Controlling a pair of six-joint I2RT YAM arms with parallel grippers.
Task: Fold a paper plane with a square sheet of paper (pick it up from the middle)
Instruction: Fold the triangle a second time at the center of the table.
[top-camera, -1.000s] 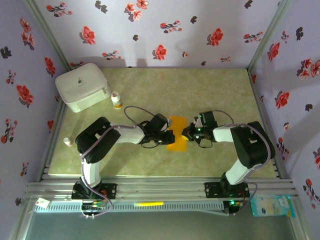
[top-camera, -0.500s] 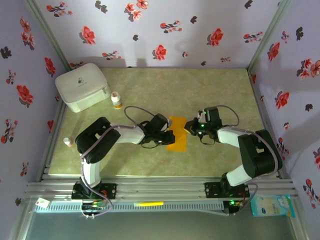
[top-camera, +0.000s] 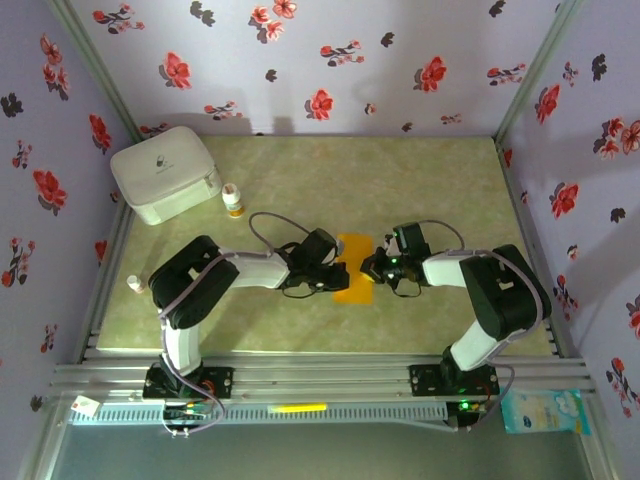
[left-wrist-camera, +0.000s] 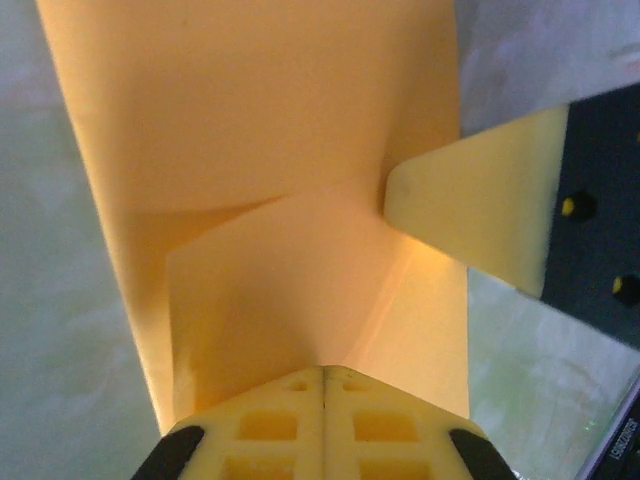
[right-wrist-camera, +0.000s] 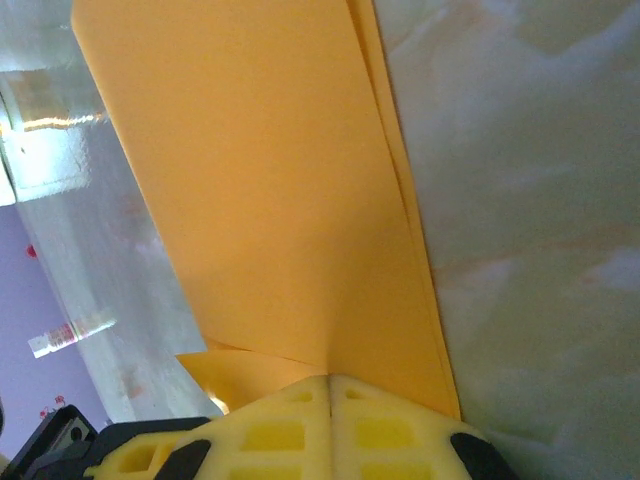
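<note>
The square sheet of paper (top-camera: 352, 250) is bright orange and lies flat mid-table, folded into a tall narrow rectangle. My left gripper (top-camera: 338, 272) is shut, its tips resting on the paper's left side. In the left wrist view the shut tips (left-wrist-camera: 323, 372) sit at a folded-over flap of the paper (left-wrist-camera: 250, 120), and a right fingertip (left-wrist-camera: 470, 215) presses on the flap's corner. My right gripper (top-camera: 374, 266) is also shut, touching the paper's right edge. In the right wrist view its tips (right-wrist-camera: 330, 378) rest on the layered paper (right-wrist-camera: 260, 180). No paper shows between either pair of jaws.
A white box (top-camera: 165, 172) stands at the back left with a small white-capped bottle (top-camera: 233, 200) beside it. A small white object (top-camera: 133, 284) lies at the left table edge. Flowered walls close in the green table (top-camera: 430, 180) on three sides.
The right gripper lifted back and to the right off the paper, then returned to its right edge. The left gripper and the paper stayed put.
</note>
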